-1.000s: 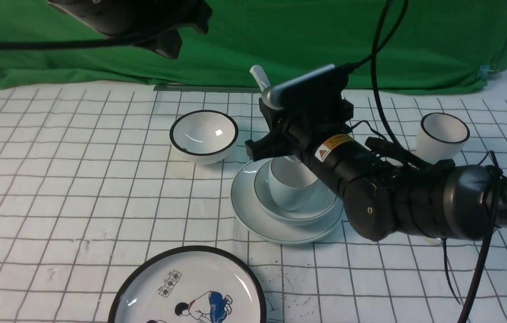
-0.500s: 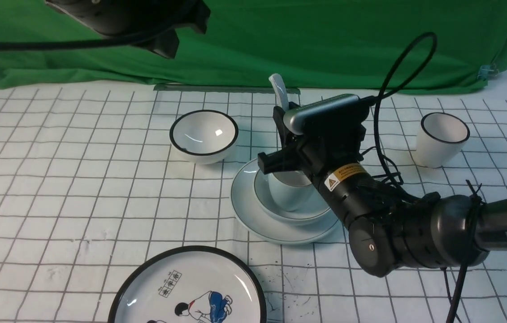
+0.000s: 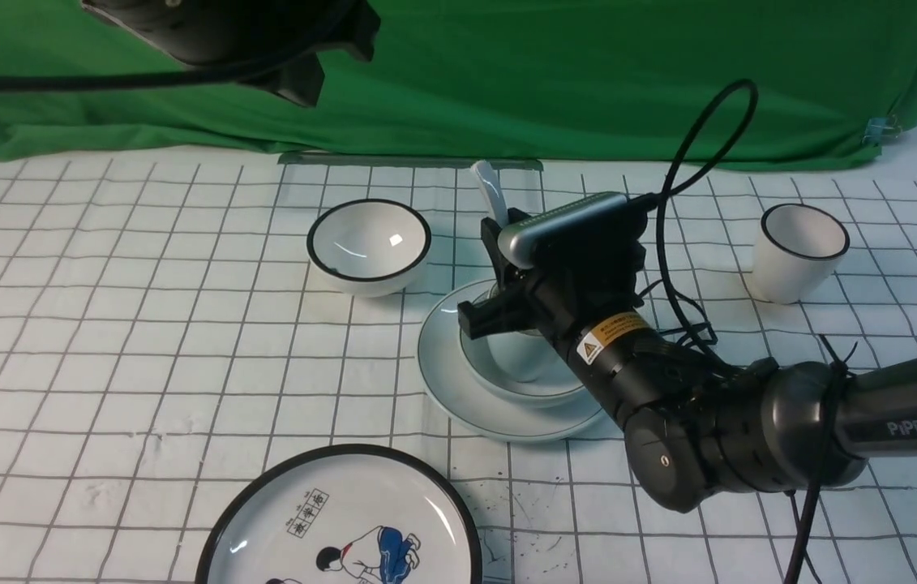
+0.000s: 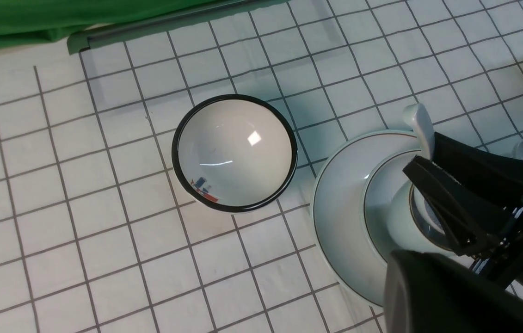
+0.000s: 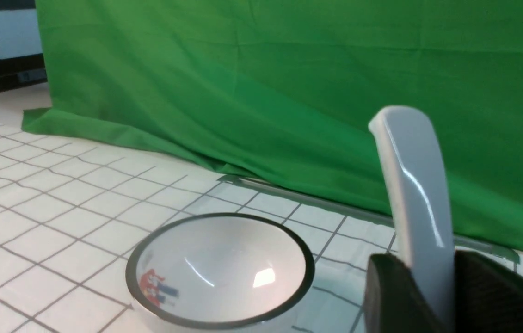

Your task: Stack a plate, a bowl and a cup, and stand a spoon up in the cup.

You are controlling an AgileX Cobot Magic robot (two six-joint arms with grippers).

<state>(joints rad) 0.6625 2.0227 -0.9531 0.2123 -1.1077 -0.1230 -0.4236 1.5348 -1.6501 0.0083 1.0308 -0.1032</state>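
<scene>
The pale plate (image 3: 446, 381) lies mid-table with the shallow bowl (image 3: 481, 363) on it and the handleless cup (image 3: 516, 358) in the bowl. The white spoon (image 3: 490, 191) stands with its lower end hidden at the cup's mouth and its handle pointing up. My right gripper (image 3: 507, 284) hangs over the cup, shut on the spoon (image 5: 416, 194), whose handle fills the gap between both fingers. The left wrist view shows the plate (image 4: 340, 222), cup (image 4: 402, 217) and spoon (image 4: 421, 127) from above. My left gripper (image 3: 300, 81) is raised at the far left, shut and holding nothing.
A black-rimmed bowl (image 3: 369, 243) sits just left of the stack. A black-rimmed cup (image 3: 799, 251) stands at the far right. A black-rimmed plate with a cartoon figure (image 3: 340, 519) lies at the near edge. Green cloth (image 3: 507, 73) backs the table.
My right arm has come down over the stack with the spoon, bringing its lower end to the cup's mouth. The left arm has stayed put.
</scene>
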